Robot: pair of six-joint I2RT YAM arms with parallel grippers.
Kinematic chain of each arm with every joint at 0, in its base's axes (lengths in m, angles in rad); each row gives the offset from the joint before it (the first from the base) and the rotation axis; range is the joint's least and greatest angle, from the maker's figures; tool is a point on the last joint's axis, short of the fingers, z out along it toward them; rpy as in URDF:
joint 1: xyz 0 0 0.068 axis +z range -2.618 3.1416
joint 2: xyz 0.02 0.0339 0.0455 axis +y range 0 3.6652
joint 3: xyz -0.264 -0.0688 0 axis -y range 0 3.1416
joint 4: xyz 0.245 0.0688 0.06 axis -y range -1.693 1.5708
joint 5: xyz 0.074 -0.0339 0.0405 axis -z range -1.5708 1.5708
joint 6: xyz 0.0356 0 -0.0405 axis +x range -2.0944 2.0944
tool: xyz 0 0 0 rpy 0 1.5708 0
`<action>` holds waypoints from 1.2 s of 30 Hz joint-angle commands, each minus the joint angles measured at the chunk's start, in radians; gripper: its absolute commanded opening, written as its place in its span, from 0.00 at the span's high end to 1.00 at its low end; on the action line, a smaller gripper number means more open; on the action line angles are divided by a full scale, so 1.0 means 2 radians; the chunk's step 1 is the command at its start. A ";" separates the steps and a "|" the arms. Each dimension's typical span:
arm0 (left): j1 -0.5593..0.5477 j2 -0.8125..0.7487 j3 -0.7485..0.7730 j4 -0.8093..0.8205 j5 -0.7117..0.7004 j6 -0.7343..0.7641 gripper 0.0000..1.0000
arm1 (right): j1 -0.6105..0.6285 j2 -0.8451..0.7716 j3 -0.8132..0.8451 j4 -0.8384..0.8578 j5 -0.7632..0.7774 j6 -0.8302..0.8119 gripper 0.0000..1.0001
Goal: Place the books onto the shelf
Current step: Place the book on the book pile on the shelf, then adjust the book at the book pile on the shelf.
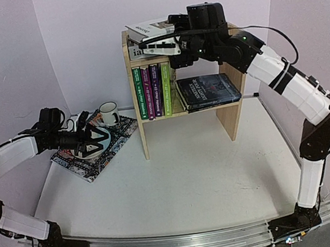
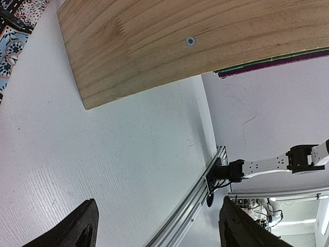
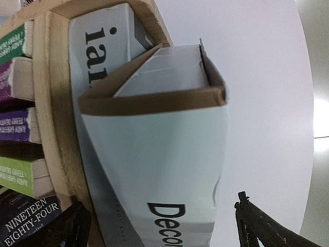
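The pine shelf [image 1: 227,112] stands at the back centre of the table. On its top tier a white "Decorate" book [image 1: 151,28] lies on a grey book [image 1: 143,50]. My right gripper [image 1: 171,42] is open around the white book's [image 3: 154,170] near end, and a gap shows beside its right finger [image 3: 254,224]. The lower tier holds several upright green and purple books [image 1: 152,92] and a dark book [image 1: 206,90] lying beside them. At the left, my left gripper [image 1: 97,138] hovers open with nothing in it [image 2: 159,231]. In the left wrist view the shelf's side panel [image 2: 169,46] fills the top.
A patterned black mat [image 1: 120,132] lies left of the shelf, with a white mug [image 1: 109,112] on it beside my left gripper. The right arm reaches up from its base [image 1: 294,225] on the metal rail [image 1: 181,243] at the table's near edge.
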 commanded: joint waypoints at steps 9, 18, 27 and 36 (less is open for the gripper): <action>0.000 -0.004 0.002 -0.001 0.009 0.012 0.18 | 0.002 -0.153 -0.129 0.028 -0.088 0.141 0.02; 0.000 -0.004 -0.002 -0.001 0.009 0.013 0.18 | 0.001 -0.220 -0.192 0.052 -0.072 0.340 0.02; 0.000 -0.029 0.007 -0.001 -0.002 0.004 0.19 | -0.021 -0.197 -0.161 0.029 0.001 0.510 0.02; -0.009 -0.085 0.114 0.003 -0.080 0.012 0.18 | -0.112 -0.135 -0.063 -0.054 -0.122 0.633 0.02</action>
